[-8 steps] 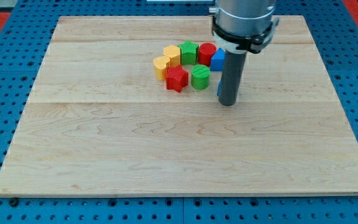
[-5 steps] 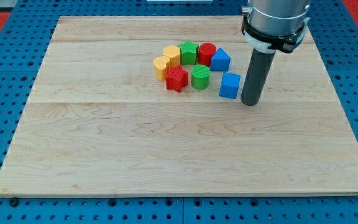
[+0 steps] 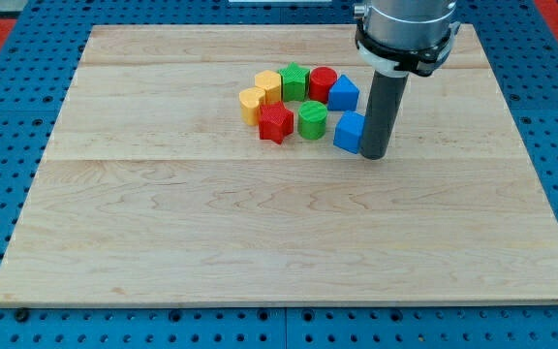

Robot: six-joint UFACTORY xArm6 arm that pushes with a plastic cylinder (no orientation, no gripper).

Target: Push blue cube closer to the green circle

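Note:
The blue cube (image 3: 348, 132) lies on the wooden board, a short gap to the right of the green circle (image 3: 312, 119). My tip (image 3: 374, 155) rests on the board against the cube's right side, and the rod hides the cube's right edge. The green circle stands at the lower right of a tight cluster of blocks.
The cluster also holds a red star (image 3: 276, 122), two yellow blocks (image 3: 251, 103) (image 3: 268, 86), a green block (image 3: 294, 80), a red cylinder (image 3: 322, 82) and a blue triangular block (image 3: 344, 93) just above the cube. The board's edge (image 3: 289, 304) borders blue pegboard.
My tip went from in front of the cube to its right, then came back left against the blue cube. The cube has slid a little left toward the green circle.

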